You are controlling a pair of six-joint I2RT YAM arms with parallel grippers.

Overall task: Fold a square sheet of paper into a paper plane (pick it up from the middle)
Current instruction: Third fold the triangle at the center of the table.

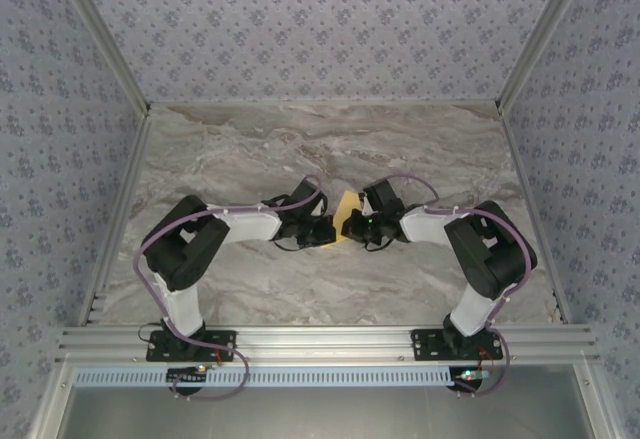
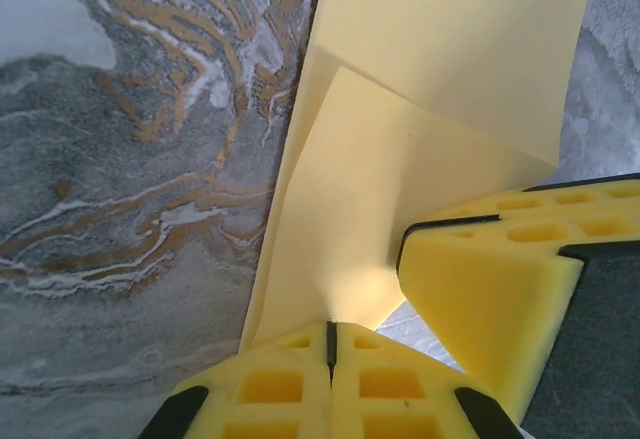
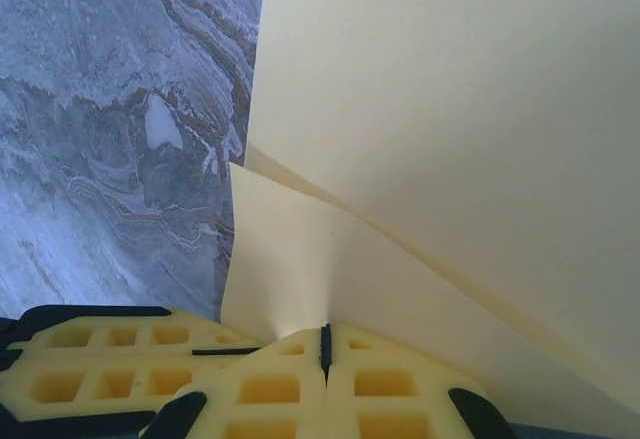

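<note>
**Both grippers pinched on the folded sheet at mid-table**

At the near edge, an aluminium rail runs the full width of the marble table, and the two arm bases are bolted to it, well apart. From there the arms bend inward and meet near the middle of the tabletop.

The left gripper and the right gripper face each other, with the yellow-orange sheet of paper between them. In the left wrist view the left gripper has its yellow pads pressed together, leaving only a thin dark slit, and the lower edge of the sheet of paper runs into that slit. One pad of the right gripper sits just beside it on the right, touching the paper. The right wrist view matches this: the right gripper is closed tight on the sheet of paper, with a pad of the left gripper just beside it at lower left.

The sheet is partly folded. A flap lies over a larger panel, and the flap's free edge runs diagonally across it. Its left edge stands free above bare marble.

Beyond the grippers the tabletop is open marble up to the far edge. Marble also runs wide on both sides out to the frame posts. Patterned walls close in the back and both sides.
</note>
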